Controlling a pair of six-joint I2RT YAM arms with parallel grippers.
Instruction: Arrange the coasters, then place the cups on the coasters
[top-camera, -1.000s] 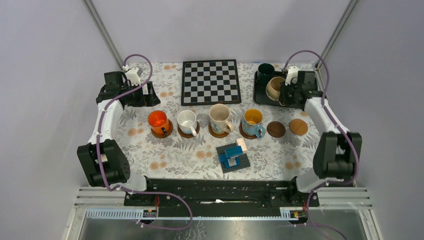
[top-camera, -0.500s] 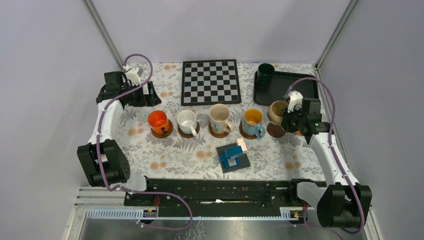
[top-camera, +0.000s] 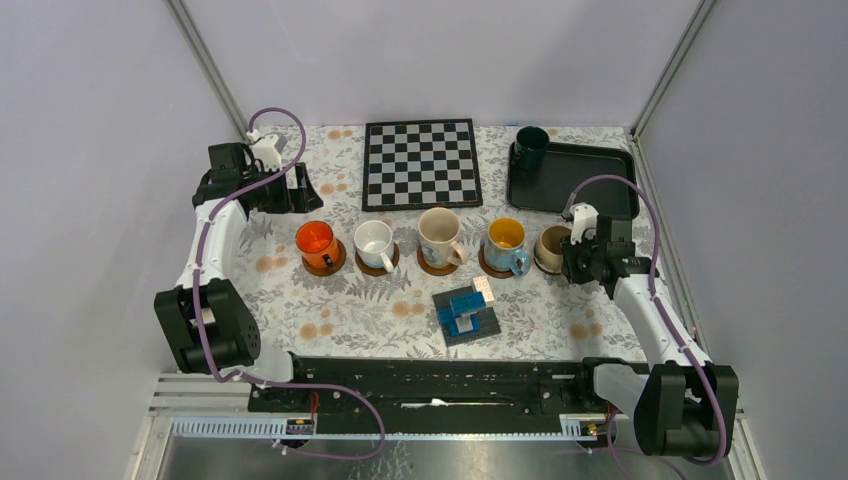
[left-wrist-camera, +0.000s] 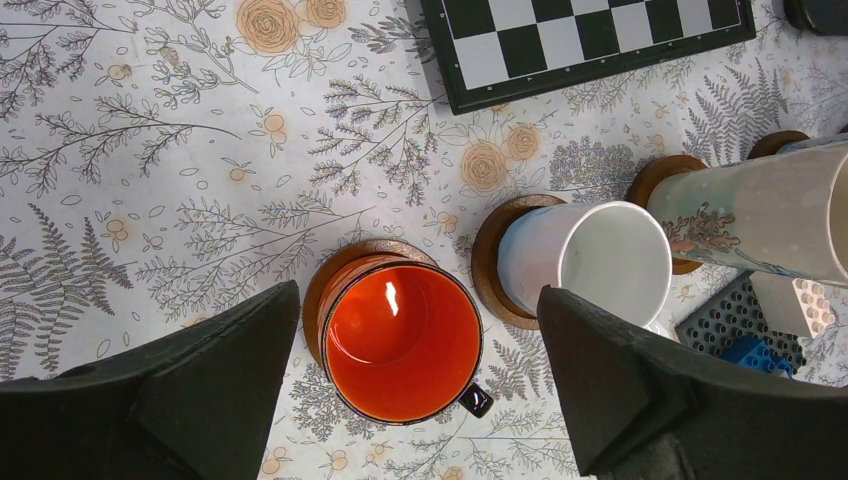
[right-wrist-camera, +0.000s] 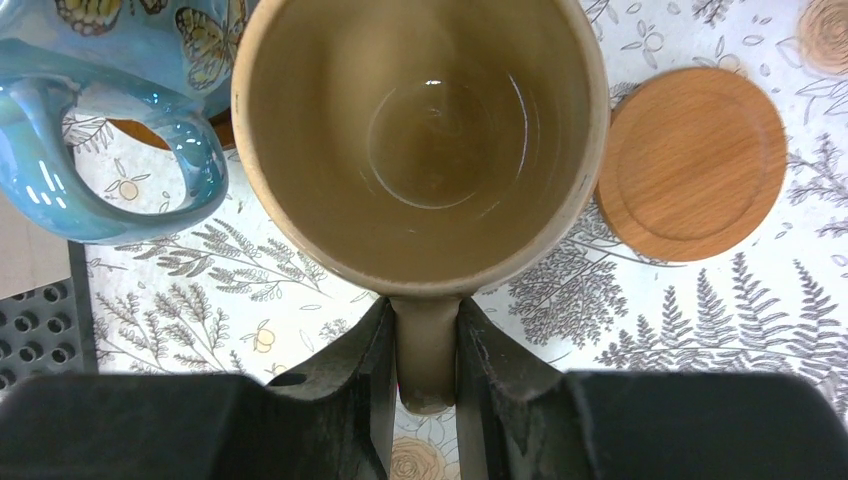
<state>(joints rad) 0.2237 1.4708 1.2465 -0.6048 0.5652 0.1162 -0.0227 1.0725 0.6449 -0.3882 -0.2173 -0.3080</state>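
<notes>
Reaching low, right gripper (right-wrist-camera: 425, 352) clamps beige cup (right-wrist-camera: 420, 140) by its handle; left gripper (left-wrist-camera: 418, 310) gapes wide.

Beige mug (right-wrist-camera: 425, 130): relocated off black tray (top-camera: 590, 175); handle between right gripper (right-wrist-camera: 425, 345) jaws, blue mug (right-wrist-camera: 130, 60) now ahead-left of them.

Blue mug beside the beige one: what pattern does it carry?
Yellow butterflies on the blue mug, clearest in the right wrist view.

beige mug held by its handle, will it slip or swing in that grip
The beige mug looks like thick rigid ceramic, so probably heavy for its size and chip-prone if bumped against the blue mug beside it. The right gripper pinches only the narrow glazed handle, so the mug may pivot or slide.
</notes>
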